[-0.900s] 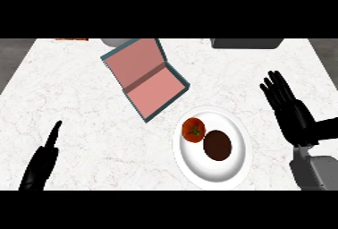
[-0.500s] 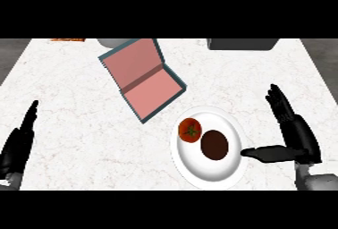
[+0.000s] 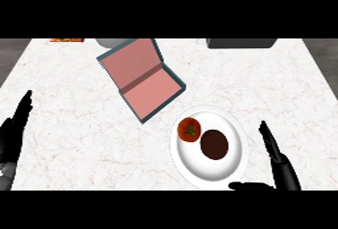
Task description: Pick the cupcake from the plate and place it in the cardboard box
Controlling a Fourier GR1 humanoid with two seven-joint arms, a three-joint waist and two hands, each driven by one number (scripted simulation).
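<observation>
A dark brown cupcake [image 3: 214, 144] sits on the white plate [image 3: 204, 172], right of a red tomato [image 3: 189, 129]. The open cardboard box [image 3: 141, 80] with a pink inside lies up and to the left of the plate. My right hand [image 3: 277, 161] is open at the plate's right rim, fingers straight and pointing up, thumb stretched left below the plate's lower edge. It does not touch the cupcake. My left hand [image 3: 13, 134] rests open at the far left edge, fingers up.
A dark grey appliance [image 3: 241, 43] stands at the counter's back right. A white bowl [image 3: 111, 42] and an orange item [image 3: 66, 40] sit at the back left. The marble counter [image 3: 73, 112] spreads between the box and my left hand.
My right hand has come down and closer to the plate's right rim, its thumb now under the plate's lower edge. The left hand has shifted slightly at the left edge.
</observation>
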